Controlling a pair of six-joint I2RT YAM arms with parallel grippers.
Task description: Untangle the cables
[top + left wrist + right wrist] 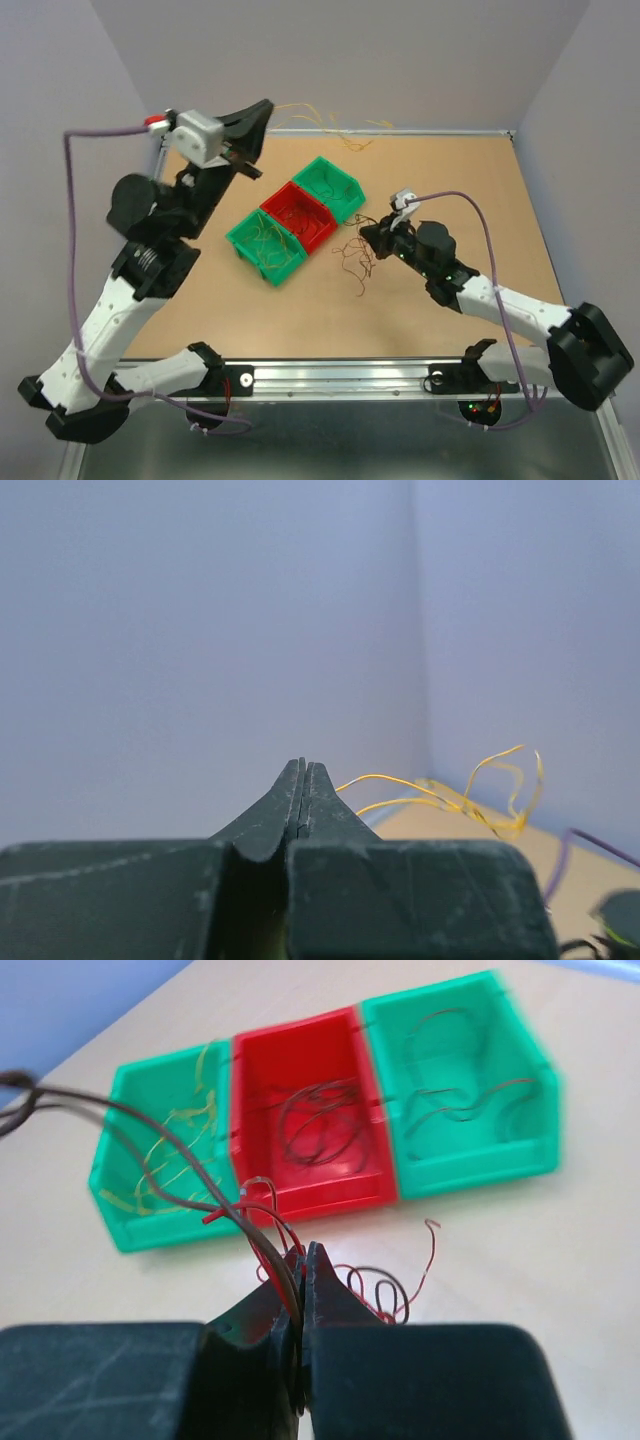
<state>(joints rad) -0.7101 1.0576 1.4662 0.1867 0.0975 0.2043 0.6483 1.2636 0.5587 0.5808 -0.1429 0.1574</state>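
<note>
Brown and red curly cables [265, 1245] pinched in closed right jaws, above the tan board worktop [460, 200] near three smooth plastic bins [320, 1198]; closed left jaws hold thin yellow cables [497, 823] aloft.

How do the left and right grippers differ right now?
The left gripper is raised near the back wall; the right gripper is low by the bins. The left pinches yellow cables; the right pinches dark brown cables. Both are shut.
</note>
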